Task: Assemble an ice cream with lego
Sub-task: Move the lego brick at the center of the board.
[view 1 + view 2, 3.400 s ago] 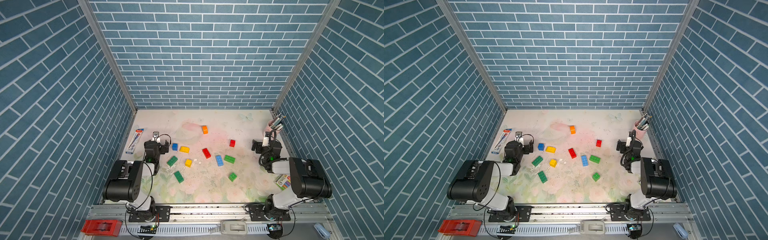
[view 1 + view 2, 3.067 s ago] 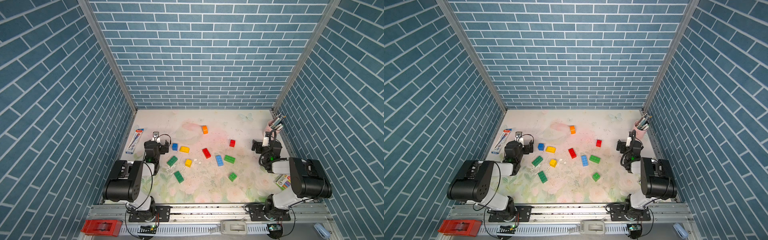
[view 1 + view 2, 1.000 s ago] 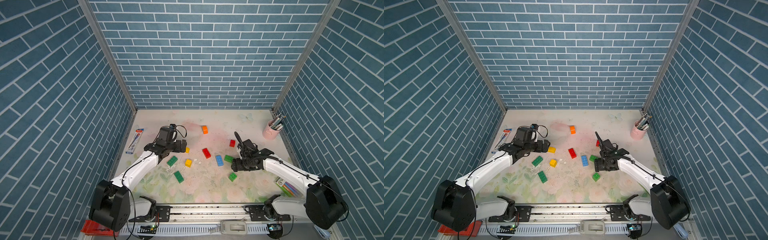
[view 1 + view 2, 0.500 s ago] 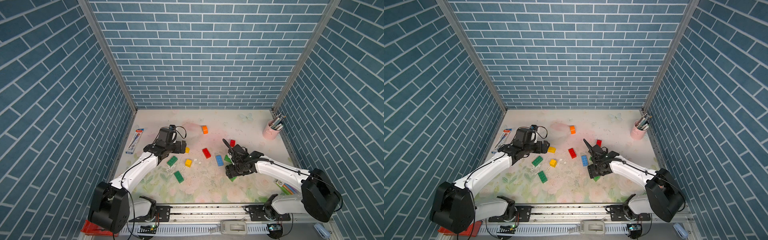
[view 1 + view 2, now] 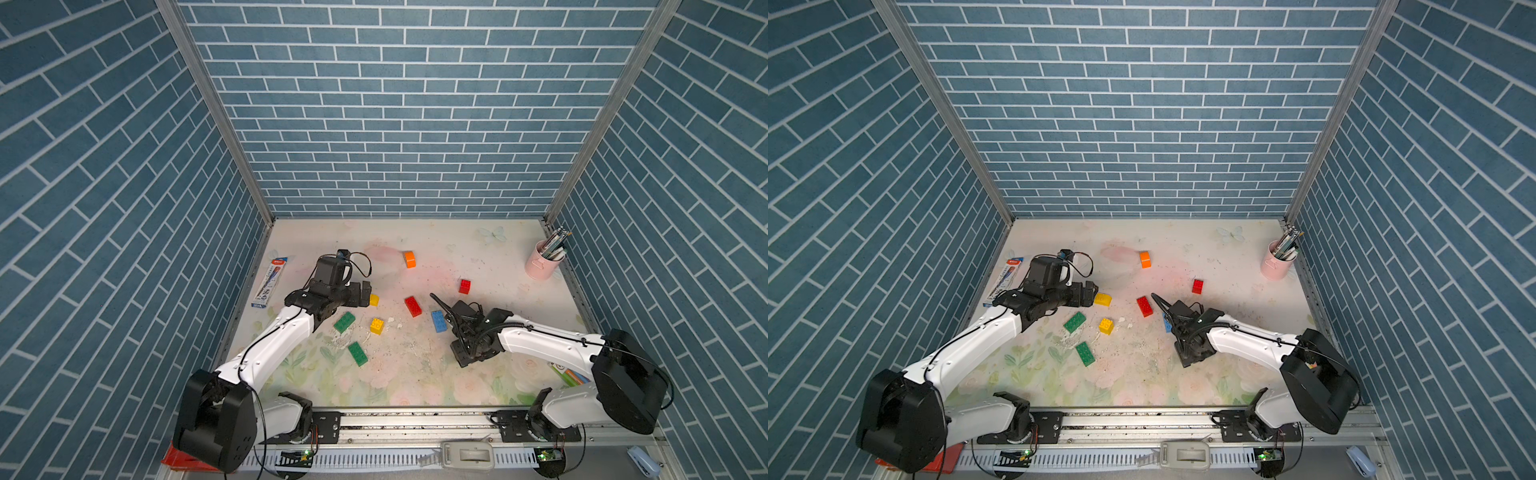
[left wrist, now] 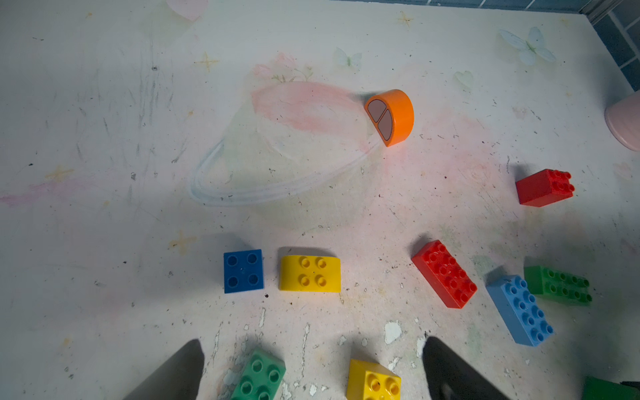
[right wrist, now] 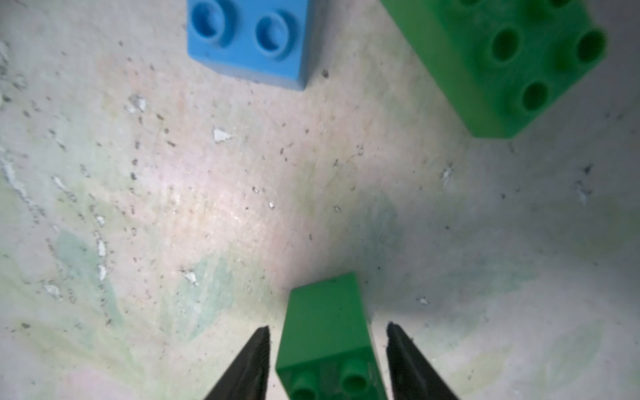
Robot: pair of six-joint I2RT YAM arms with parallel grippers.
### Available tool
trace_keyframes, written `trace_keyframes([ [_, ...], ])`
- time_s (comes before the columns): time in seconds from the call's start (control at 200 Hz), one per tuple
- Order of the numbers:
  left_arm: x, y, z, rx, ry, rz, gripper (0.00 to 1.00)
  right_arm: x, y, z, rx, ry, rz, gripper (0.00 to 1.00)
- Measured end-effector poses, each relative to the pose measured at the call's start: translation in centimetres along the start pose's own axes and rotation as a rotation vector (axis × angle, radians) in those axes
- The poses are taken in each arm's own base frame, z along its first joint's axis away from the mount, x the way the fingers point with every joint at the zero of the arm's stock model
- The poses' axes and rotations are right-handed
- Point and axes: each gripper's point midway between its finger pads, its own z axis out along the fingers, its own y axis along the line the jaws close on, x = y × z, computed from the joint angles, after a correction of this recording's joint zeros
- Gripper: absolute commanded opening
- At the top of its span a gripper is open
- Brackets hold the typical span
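Right gripper straddles a small green lego brick, jaws narrowly parted, with a thin gap on either side. Left gripper is spread wide; a green brick and a yellow brick show between its fingers.

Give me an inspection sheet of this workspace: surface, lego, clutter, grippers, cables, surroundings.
Surface: floral table, scuffed, white flakes.
Job's things: lego bricks loose, none seen joined; orange rounded brick apart at the back.
Clutter: marker pack, pink pen cup.
Grippers: left gripper open, empty; right gripper astride small green brick, gaps showing.
Cables: black loop at left wrist.
Surroundings: blue brick-pattern walls, front rail.
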Motion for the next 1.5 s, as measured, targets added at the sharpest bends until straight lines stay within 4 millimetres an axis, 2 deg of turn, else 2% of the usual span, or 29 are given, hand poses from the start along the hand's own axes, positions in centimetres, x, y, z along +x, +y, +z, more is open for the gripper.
trace_keyframes([
  [0.15, 0.3, 0.3, -0.2, -0.013, 0.006, -0.001, 1.00, -0.2, 0.3, 0.3, 0.006, 0.005, 0.026, 0.28],
  [0.42, 0.6, 0.7, -0.4, -0.037, 0.011, -0.003, 0.99, -3.6, 1.3, 0.5, 0.028, -0.028, 0.135, 0.23],
  [0.61, 0.6, 1.0, -0.4, -0.053, 0.010, -0.003, 0.99, -5.8, 1.1, 0.7, 0.072, -0.044, 0.206, 0.20],
  [0.88, 0.7, 1.3, -0.4, -0.069, 0.012, -0.003, 1.00, -4.9, 0.0, 0.9, 0.093, -0.007, 0.294, 0.20],
  [1.145, 0.8, 1.4, -0.4, -0.077, 0.013, -0.003, 1.00, -3.8, -0.1, 0.8, 0.074, -0.002, 0.339, 0.20],
  [1.265, 0.7, 1.4, -0.4, -0.079, 0.013, -0.003, 0.99, -3.4, -0.3, 0.7, 0.075, 0.005, 0.339, 0.27],
  [1.325, 0.7, 1.4, -0.4, -0.079, 0.013, -0.003, 1.00, -3.4, -0.2, 0.7, 0.074, 0.006, 0.340, 0.36],
  [1.38, 0.7, 1.4, -0.4, -0.079, 0.012, -0.003, 0.99, -3.3, -0.2, 0.8, 0.073, 0.008, 0.344, 0.50],
  [1.5, 0.8, 1.5, -0.4, -0.084, 0.016, -0.003, 1.00, -3.1, -0.2, 0.8, 0.074, 0.022, 0.352, 0.62],
])
